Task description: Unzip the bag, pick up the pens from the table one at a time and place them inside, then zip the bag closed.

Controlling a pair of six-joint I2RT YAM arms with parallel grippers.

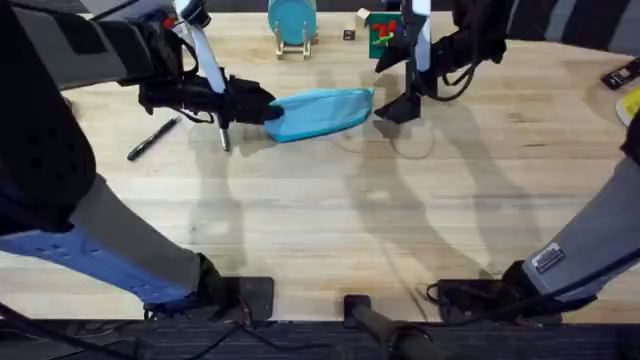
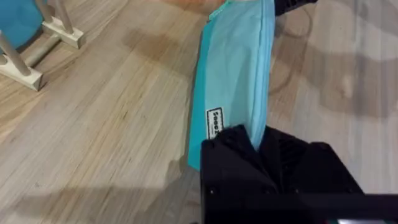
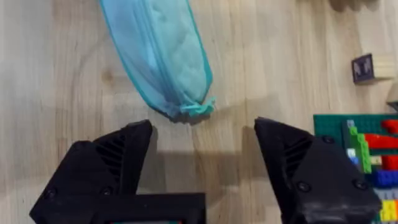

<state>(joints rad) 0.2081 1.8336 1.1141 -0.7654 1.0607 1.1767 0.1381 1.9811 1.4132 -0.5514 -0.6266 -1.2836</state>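
Note:
The light-blue bag (image 1: 322,111) is held up above the far middle of the table (image 1: 320,230). My left gripper (image 1: 262,109) is shut on the bag's left end; in the left wrist view the fabric of the bag (image 2: 239,68) runs in between the black fingers (image 2: 227,152). My right gripper (image 1: 393,108) stands open just off the bag's right end, its fingers (image 3: 118,155) on either side of the zipper tab (image 3: 196,109). A black pen (image 1: 152,138) lies on the table to the left. A short silver-grey pen (image 1: 224,137) lies just below the left gripper.
A teal disc on a wooden stand (image 1: 292,25) is at the back, with toy bricks (image 1: 382,34) and a small dark cube (image 1: 348,35) to its right. Dark and yellow items (image 1: 622,78) sit at the right edge. Bare wood lies in front of the bag.

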